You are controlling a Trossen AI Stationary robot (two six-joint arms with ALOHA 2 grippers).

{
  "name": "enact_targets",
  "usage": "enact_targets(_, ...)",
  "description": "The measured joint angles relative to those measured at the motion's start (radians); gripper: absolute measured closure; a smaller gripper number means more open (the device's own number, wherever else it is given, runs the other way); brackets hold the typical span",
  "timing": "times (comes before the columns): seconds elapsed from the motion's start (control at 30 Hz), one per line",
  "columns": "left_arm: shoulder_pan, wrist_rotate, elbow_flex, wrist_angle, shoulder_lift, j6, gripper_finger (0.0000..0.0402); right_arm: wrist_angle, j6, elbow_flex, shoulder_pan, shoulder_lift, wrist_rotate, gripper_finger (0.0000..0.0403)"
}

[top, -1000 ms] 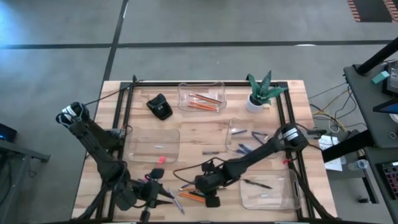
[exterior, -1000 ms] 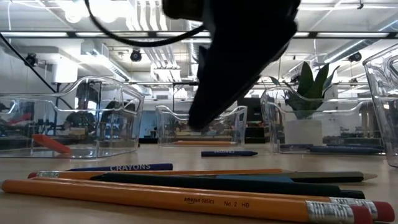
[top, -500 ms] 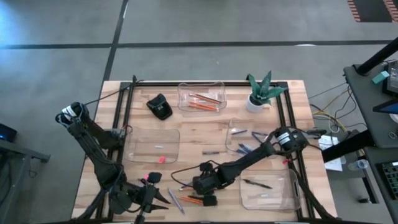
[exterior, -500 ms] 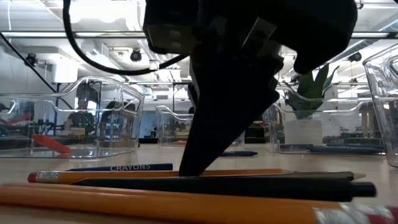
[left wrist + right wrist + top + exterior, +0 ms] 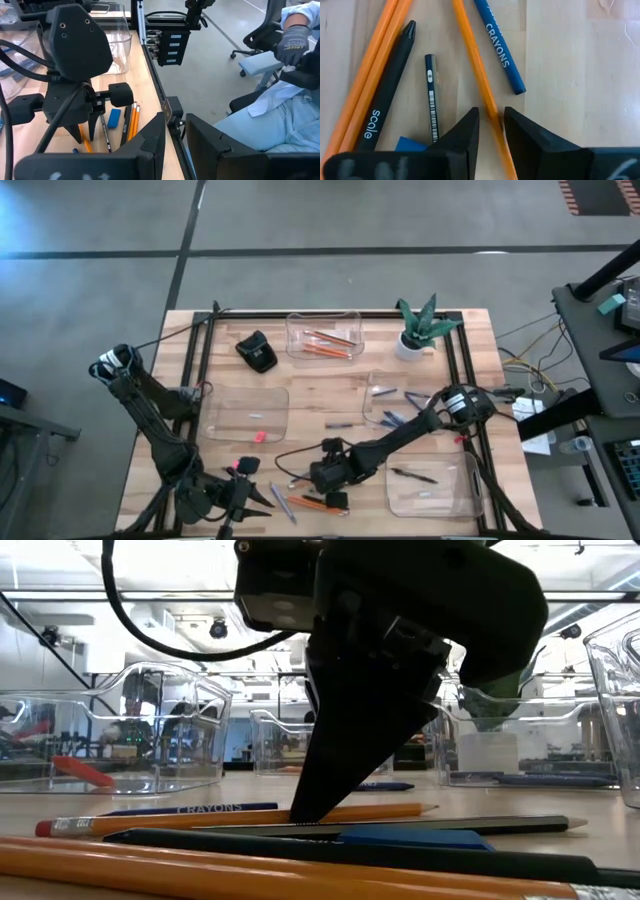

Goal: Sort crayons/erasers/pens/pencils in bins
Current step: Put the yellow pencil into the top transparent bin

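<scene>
While straddling an orange pencil (image 5: 482, 82) at lower centre of the surface (image 5: 310, 405), spreading narrowly, not yet pinching: right pincer (image 5: 491, 131). Judging it light, stiff, slippery; gripping mid-shaft. Waiting lower left, slightly parted: left pincer (image 5: 174, 135).

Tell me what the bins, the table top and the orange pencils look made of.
Bins: clear glossy plastic, probably; see-through walls catch highlights in the low view.
Table top: pale wood planks, matte; grain and seams show.
Pencils: likely painted wood, smooth orange coat; one in the low view has a pink eraser end.
</scene>
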Motion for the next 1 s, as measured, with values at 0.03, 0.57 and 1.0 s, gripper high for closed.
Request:
enact_targets(0.03,0.000,0.000,0.000,0.000,0.000,0.000,0.0340,-0.003,0.000,0.000,0.000,0.008,-0.002,0.0328)
enact_targets(0.57,0.000,-0.001,0.000,0.000,-0.001,0.000,0.0340,-0.180,-0.127,0.086,-0.006,-0.005,-0.020,0.0390)
enact_targets(1.0,0.000,-0.002,0.021,0.000,-0.001,0.001,0.0340,-0.704,-0.273,0.372,-0.072,-0.041,0.218,0.0393)
